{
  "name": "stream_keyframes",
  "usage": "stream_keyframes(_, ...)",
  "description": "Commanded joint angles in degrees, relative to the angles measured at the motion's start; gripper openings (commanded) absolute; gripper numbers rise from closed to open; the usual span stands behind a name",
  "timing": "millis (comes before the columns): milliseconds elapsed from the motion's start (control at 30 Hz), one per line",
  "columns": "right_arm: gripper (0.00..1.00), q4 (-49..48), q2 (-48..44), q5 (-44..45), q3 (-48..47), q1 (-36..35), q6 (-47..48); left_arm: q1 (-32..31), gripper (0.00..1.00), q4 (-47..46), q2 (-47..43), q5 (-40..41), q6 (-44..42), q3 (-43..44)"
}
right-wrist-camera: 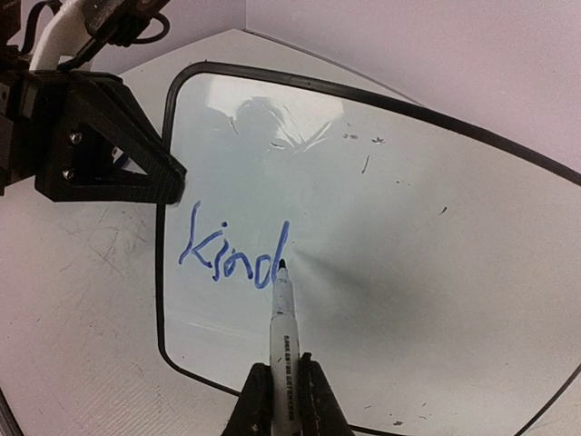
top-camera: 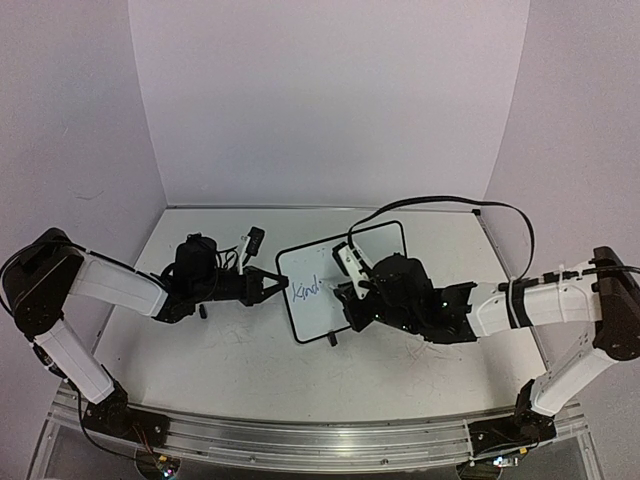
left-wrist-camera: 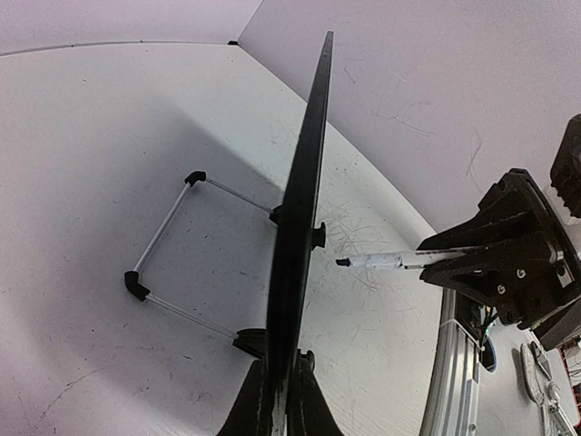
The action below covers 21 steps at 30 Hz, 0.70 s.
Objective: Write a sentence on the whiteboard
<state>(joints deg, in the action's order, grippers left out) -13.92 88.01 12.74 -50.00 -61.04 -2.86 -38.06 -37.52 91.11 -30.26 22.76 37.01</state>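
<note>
The whiteboard (top-camera: 312, 262) (left-wrist-camera: 304, 209) (right-wrist-camera: 381, 227) is standing near the centre of the table (top-camera: 220, 370), between the two arms, and is resting on a wire stand (left-wrist-camera: 163, 263) with black feet that projects behind it. The left gripper (top-camera: 278, 284) (left-wrist-camera: 279, 386) (right-wrist-camera: 168, 182) is clamping the left edge of the board; in the left wrist view its two fingers are pressing against the front and back of the thin black frame. The right gripper (top-camera: 352, 297) (left-wrist-camera: 436, 263) (right-wrist-camera: 283, 400) is holding a white marker (left-wrist-camera: 372, 262) (right-wrist-camera: 283, 327), with its jaws closed on the marker barrel and the tip pointing at the board face. In the right wrist view the marker tip is just off the board at the end of the writing. The sentence (top-camera: 307, 289) (right-wrist-camera: 231, 254) is appearing in blue on the left part of the board, close to the left gripper, and is reading "Kind" at this stage. The rest of the board face is showing only small dark specks and a faint reflection.
</note>
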Motion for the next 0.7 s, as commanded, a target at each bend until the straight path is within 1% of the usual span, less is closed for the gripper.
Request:
stream_keyframes(0, 0.00, -2.1, 1.0, 0.3, -1.1, 0.2, 1.3, 0.2, 0.00, 0.6, -1.6, 0.1, 0.0, -0.5)
stream_keyframes(433, 0.00, -2.4, 2.9, 3.1, -2.8, 0.2, 1.0, 0.2, 0.00, 0.8, -1.6, -0.1, -0.1, -0.4)
stream_keyframes(667, 0.00, -2.6, 3.5, 2.9, -3.2, 0.2, 1.1, 0.2, 0.00, 0.8, -1.7, -0.1, -0.1, -0.3)
